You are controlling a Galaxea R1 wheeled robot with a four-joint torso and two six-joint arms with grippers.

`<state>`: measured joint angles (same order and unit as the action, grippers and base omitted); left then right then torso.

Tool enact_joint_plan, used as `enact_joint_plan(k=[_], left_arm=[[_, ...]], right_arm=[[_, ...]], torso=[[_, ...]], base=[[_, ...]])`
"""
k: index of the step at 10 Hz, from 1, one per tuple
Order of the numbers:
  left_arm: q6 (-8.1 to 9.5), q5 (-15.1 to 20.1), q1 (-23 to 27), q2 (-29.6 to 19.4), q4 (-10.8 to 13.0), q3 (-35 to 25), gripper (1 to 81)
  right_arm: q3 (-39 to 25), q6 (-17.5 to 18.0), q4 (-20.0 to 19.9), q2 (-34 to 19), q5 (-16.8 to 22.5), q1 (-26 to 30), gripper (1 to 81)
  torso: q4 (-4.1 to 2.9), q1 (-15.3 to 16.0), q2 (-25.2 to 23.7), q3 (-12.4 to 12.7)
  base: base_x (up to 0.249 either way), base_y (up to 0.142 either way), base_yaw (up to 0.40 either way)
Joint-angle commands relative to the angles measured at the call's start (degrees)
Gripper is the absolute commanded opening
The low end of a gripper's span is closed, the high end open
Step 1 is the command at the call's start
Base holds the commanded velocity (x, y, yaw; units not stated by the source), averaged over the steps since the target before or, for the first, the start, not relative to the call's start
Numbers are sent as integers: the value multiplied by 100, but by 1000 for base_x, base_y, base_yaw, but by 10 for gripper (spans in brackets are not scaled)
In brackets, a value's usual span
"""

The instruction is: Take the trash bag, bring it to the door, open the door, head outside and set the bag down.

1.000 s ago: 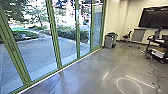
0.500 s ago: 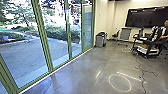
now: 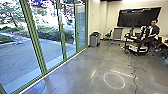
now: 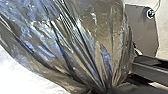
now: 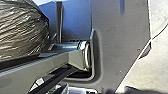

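Note:
In the left wrist view the trash bag (image 4: 75, 37), dark, shiny and see-through, spreads out large. Its folds draw together to a narrow neck, where my left gripper (image 4: 106, 90) is shut on it. The right wrist view has the rounded, wrinkled side of the bag (image 5: 20, 30) beside the robot's jointed bar. Whether the right gripper touches the bag cannot be told. A glass door (image 3: 81, 27) in a green frame stands at the far end of the glass wall in the head view.
Tall green-framed panes (image 3: 17, 50) run along the left, with paving and bushes behind them. A grey bin (image 3: 95, 39) stands near the far end. At the right a person (image 3: 153, 31) is behind a black cart (image 3: 137, 48), and a cable (image 3: 134, 72) trails over the floor.
The head camera has turned to the right, so the glass wall has shifted left in view. The person and more of the room's right side have come into sight.

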<state>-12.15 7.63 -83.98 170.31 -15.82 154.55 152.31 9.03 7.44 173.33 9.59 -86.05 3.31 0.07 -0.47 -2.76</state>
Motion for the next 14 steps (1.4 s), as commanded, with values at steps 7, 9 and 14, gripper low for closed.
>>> enact_joint_plan(k=[7, 9, 14], left_arm=[[-33, 362, 281, -23, 27, 5, 10], [-41, 362, 289, -23, 27, 5, 10], [-41, 353, 281, -23, 18, 5, 10]], right_arm=[[-18, -16, 21, 38, 377, 277, 811], [-10, -16, 21, 38, 377, 277, 811], [-9, -16, 12, 29, 377, 277, 811]], torso=[[0, 0, 0, 0], [0, 0, 0, 0], [0, -7, -9, 6]], base=[[0, 0, -16], [0, 0, 0], [89, 0, 0]])
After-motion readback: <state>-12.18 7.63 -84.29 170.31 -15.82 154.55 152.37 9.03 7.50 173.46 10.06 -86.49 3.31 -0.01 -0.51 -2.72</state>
